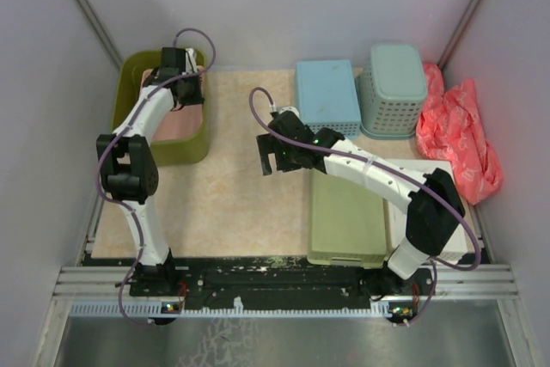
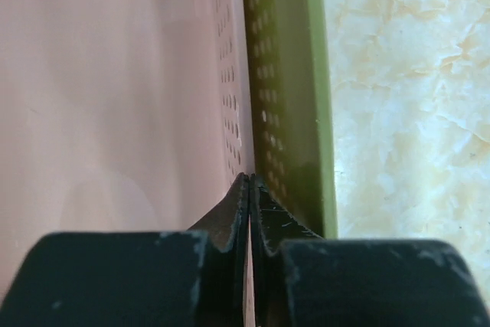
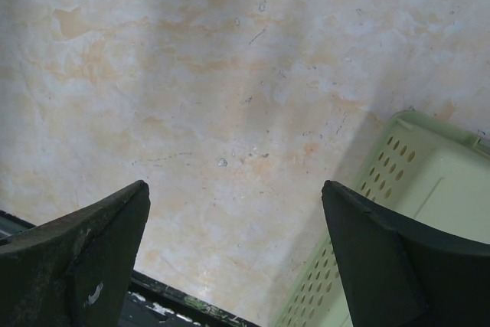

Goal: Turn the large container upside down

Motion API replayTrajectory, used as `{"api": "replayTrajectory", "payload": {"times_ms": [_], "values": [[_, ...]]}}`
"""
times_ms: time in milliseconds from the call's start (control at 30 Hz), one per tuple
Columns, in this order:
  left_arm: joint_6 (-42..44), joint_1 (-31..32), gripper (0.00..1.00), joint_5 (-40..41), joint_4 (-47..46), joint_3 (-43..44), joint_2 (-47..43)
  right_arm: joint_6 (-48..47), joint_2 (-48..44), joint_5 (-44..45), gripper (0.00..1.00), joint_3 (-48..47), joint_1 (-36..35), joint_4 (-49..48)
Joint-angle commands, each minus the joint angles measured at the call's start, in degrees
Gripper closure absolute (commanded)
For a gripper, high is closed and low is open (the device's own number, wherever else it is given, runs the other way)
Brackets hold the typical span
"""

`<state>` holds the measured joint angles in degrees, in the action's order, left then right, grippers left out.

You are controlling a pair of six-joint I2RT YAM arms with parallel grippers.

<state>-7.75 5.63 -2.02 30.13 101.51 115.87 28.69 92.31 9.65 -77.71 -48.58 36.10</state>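
Olive-green and solid-walled, the tub [image 1: 191, 152] sits mouth-up at 10 o'clock on the surface [image 1: 232, 204], with a pink basket [image 1: 176, 126] nested inside it. Nothing is turned over yet, so we judge the task to be at its grasping step.

Our left gripper [image 1: 180, 83] reaches down into the tub at its 3 o'clock wall. In the wrist view its jaws are pressed almost together, with only a thin pink sliver between them. The tub's solid wall and rim lie just outside the right finger. We read this as a pinch on the pink basket's wall and not on the tub itself, though the walls stand so close together that we hold this loosely.

The next move calls for a hold that takes in the tub's own wall. That edge then has to be lifted and rolled over until the rim faces the surface. We would expect the pink basket to slide or drop out as the tub tips.

The left arm folds its elbow out at 9 o'clock, and its forearm runs up toward 12 with the wrist pitched down. The right arm stretches from 5 o'clock toward the middle. Our right gripper [image 3: 233, 189] hangs wide open and empty over bare surface, just beside the corner of the light-green tray [image 3: 429, 189].
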Motion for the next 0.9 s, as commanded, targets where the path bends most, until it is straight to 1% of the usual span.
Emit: {"api": "replayTrajectory", "payload": {"times_ms": [0, 200, 333, 400, 467, 533, 567, 633, 700, 733, 867], "values": [[0.58, -0.64, 1.00, 2.97, 3.04, 3.88, -1.93, -0.42, -0.86, 1.19, 0.05, -2.18, 0.41, -0.81], [1.31, -0.65, 1.00, 1.87, 4.36, 4.15, -5.63, -0.17, -1.08, 0.77, 0.05, -1.76, 0.40, -1.09], [2.72, -0.68, 1.00, 0.76, 5.82, 2.32, -8.27, -0.07, -1.18, 0.31, 0.05, -1.42, 0.41, -1.42], [3.90, -0.63, 0.82, 0.24, 6.81, 0.58, -9.28, -0.06, -1.26, 0.20, 0.05, -1.20, 0.39, -1.46], [4.81, -0.70, 0.61, 0.66, 7.23, -1.91, -10.23, -0.12, -1.41, -0.08, 0.05, -0.88, 0.40, -1.78], [5.04, -0.68, 0.44, 1.21, 7.16, -4.66, -11.22, -0.07, -1.44, -0.31, 0.05, -0.67, 0.36, -1.99], [5.07, -0.70, 0.38, 1.26, 7.03, -5.80, -11.58, -0.05, -1.45, -0.37, 0.05, -0.68, 0.34, -2.06], [5.83, -0.67, 0.30, 0.52, 6.38, -7.88, -12.26, -0.23, -1.35, -0.57, 0.05, -0.66, 0.37, -2.08], [6.33, -0.66, 0.26, -0.13, 6.21, -9.22, -12.31, -0.35, -1.26, -0.65, 0.05, -0.69, 0.38, -2.08], [6.58, -0.68, 0.24, -0.44, 6.13, -9.99, -12.28, -0.49, -1.26, -0.68, 0.05, -0.74, 0.38, -2.08], [7.88, -0.69, 0.24, -0.53, 6.29, -12.36, -12.58, -0.61, -1.35, -0.53, 0.05, -0.69, 0.41, -1.83]]}}
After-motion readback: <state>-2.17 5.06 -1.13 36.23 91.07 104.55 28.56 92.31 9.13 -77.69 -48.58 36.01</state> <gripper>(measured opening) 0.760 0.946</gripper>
